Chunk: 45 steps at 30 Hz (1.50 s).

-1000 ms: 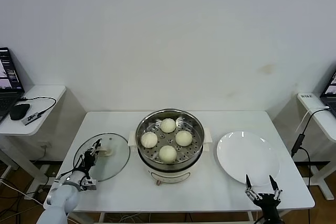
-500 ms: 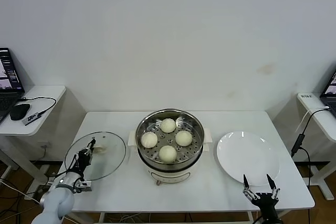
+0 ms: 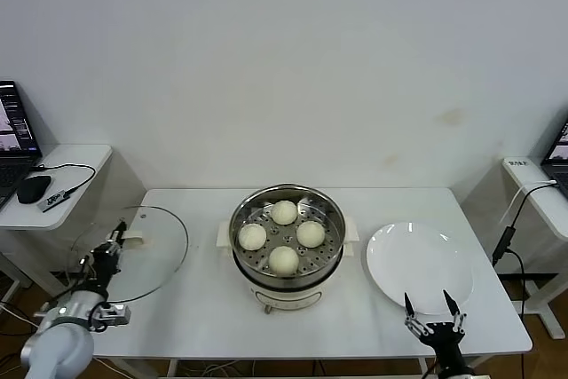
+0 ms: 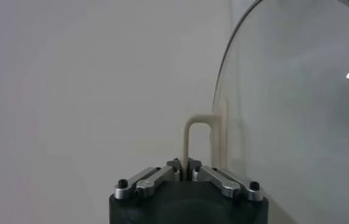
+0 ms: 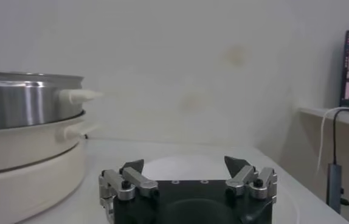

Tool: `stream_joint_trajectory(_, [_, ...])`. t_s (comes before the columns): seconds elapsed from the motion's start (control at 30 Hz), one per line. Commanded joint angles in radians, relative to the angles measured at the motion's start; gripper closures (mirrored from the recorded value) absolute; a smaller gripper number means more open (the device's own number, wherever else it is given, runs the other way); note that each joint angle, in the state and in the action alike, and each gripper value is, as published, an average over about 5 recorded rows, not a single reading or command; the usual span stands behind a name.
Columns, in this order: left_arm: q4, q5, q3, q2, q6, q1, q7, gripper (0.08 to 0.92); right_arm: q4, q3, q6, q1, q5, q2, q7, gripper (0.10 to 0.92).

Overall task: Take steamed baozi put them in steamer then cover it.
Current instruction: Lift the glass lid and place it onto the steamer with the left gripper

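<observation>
Four baozi point(image 3: 284, 236) sit on the perforated tray inside the steamer point(image 3: 287, 246), arranged as a diamond: one far, one near, one left, one right, none touching. The steamer stands open at the centre of the table point(image 3: 222, 308), its white base and side handle also visible in the right wrist view point(image 5: 25, 146). The cover point(image 3: 129, 253) is held off the table over the table's left edge, well apart from the steamer, tilted with its glass facing the pot. The left gripper point(image 3: 114, 246) has its fingers pinched together on the cover's cream handle point(image 4: 197, 141), as the left wrist view shows, with the glass disc rising beside it point(image 4: 296, 109). A plate point(image 3: 417, 265) lies on the right part of the table, near the steamer but not touching it. The right gripper point(image 3: 432, 310) hangs at the near edge of the table, just by the plate's near rim, its fingers point(image 5: 132, 168) spread apart and holding nothing.
</observation>
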<state>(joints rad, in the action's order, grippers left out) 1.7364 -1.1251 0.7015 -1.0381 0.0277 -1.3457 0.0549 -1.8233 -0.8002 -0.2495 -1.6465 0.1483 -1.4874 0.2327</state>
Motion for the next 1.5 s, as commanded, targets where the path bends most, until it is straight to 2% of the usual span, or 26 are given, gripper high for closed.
stream_joint_trajectory(0.03, [0.340, 0.066, 0.018, 0.020, -0.100, -0.097, -0.126, 0.862, 0.011, 0.011, 0.000, 0.012, -0.013, 0.009, -0.005, 0.203])
stream_joint_trajectory(0.27, [0.378, 0.041, -0.224, 0.031, -0.177, 0.006, -0.144, 0.862, 0.020, 0.010, -0.008, 0.012, -0.076, -0.009, -0.021, 0.203])
stream_joint_trajectory(0.47, [0.374, -0.009, -0.417, 0.024, -0.274, 0.124, -0.199, 0.862, 0.021, 0.004, -0.026, 0.011, -0.198, -0.040, -0.049, 0.203])
stream_joint_trajectory(0.67, [0.306, -0.091, -0.559, -0.071, -0.376, 0.254, -0.248, 0.862, 0.049, 0.006, -0.039, 0.021, -0.241, -0.052, -0.067, 0.203])
stream_joint_trajectory(0.93, [0.241, -0.207, -0.635, -0.237, -0.438, 0.345, -0.304, 0.862, 0.095, 0.022, -0.047, 0.039, -0.277, -0.056, -0.075, 0.203])
stream_joint_trajectory(1.27, [0.221, -0.256, -0.750, -0.324, -0.519, 0.390, -0.385, 0.862, 0.120, 0.035, -0.051, 0.053, -0.302, -0.067, -0.082, 0.203])
stream_joint_trajectory(1.5, [0.156, -0.296, -0.807, -0.380, -0.526, 0.420, -0.397, 0.862, 0.123, 0.035, -0.053, 0.054, -0.312, -0.071, -0.084, 0.203])
